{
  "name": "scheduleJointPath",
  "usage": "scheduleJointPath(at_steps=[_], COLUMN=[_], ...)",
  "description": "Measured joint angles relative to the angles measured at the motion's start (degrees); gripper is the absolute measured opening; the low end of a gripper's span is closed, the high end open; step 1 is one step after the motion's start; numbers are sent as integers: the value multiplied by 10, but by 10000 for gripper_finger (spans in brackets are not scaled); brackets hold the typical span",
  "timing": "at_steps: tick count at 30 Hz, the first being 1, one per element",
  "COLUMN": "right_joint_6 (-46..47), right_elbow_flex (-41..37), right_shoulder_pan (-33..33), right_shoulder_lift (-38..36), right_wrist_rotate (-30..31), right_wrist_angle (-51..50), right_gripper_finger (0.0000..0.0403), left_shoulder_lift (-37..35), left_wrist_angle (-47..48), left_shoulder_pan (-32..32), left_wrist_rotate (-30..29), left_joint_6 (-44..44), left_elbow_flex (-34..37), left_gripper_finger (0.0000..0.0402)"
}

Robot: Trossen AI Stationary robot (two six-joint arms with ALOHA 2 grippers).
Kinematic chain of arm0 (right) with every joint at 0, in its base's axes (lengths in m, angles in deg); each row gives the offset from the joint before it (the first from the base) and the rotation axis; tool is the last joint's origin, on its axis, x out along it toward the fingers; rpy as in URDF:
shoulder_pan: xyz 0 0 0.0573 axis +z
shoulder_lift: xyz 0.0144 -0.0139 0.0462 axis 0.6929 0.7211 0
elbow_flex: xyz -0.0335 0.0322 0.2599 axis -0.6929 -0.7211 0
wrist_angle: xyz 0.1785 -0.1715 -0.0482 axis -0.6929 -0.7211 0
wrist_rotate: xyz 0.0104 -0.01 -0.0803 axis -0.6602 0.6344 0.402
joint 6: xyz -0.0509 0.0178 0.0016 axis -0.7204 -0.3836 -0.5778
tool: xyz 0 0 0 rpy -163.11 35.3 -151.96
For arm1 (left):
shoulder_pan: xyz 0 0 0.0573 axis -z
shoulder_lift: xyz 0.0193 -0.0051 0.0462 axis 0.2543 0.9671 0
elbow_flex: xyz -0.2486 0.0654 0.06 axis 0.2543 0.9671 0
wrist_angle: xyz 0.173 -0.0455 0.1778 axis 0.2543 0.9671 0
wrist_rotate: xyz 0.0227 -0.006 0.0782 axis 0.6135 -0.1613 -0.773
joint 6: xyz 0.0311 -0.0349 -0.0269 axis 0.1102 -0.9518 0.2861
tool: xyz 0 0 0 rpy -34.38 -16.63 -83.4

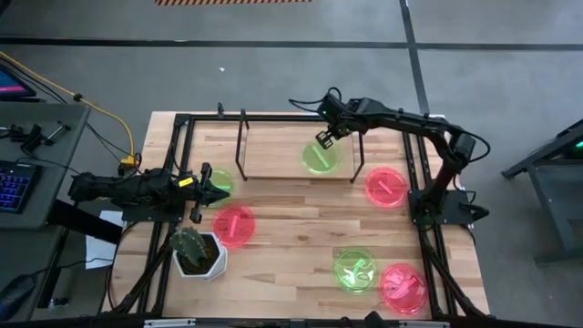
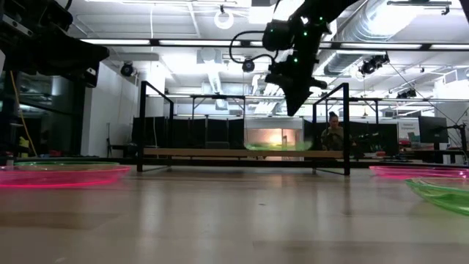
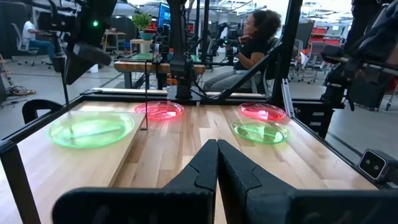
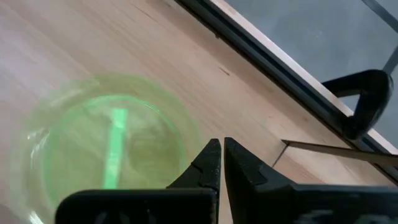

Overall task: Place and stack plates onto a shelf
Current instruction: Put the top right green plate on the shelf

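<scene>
The shelf is a light-wood board between thin black rods at the table's far middle. One green plate lies flat on the board's right part; it also shows as the green plate in the right wrist view. My right gripper hangs shut just above that plate's far edge, clear of it, as the right gripper shows in the low view. My left gripper is shut and waits high at the table's left, partly over another green plate. A pink plate lies just near of it.
A pink plate lies right of the shelf. A green plate and a pink plate sit at the near right corner. A white pot with a cactus stands near left. Bare wood lies in the table's middle.
</scene>
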Motion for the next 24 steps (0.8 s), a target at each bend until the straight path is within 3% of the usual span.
scheduleJointPath(at_steps=[9, 18, 24], right_joint_6=[5, -7, -22], right_elbow_flex=[0, 0, 2], right_shoulder_pan=[1, 83, 141], right_shoulder_lift=[1, 34, 102], right_wrist_rotate=[25, -91, -108], right_wrist_angle=[-7, 120, 226], right_gripper_finger=[0, 0, 0], left_shoulder_lift=[0, 0, 0], left_wrist_angle=[0, 0, 0], left_shoulder_pan=[0, 0, 0], left_wrist_rotate=[0, 0, 0], left_joint_6=[0, 0, 0], left_elbow_flex=[0, 0, 0], left_gripper_finger=[1, 1, 1])
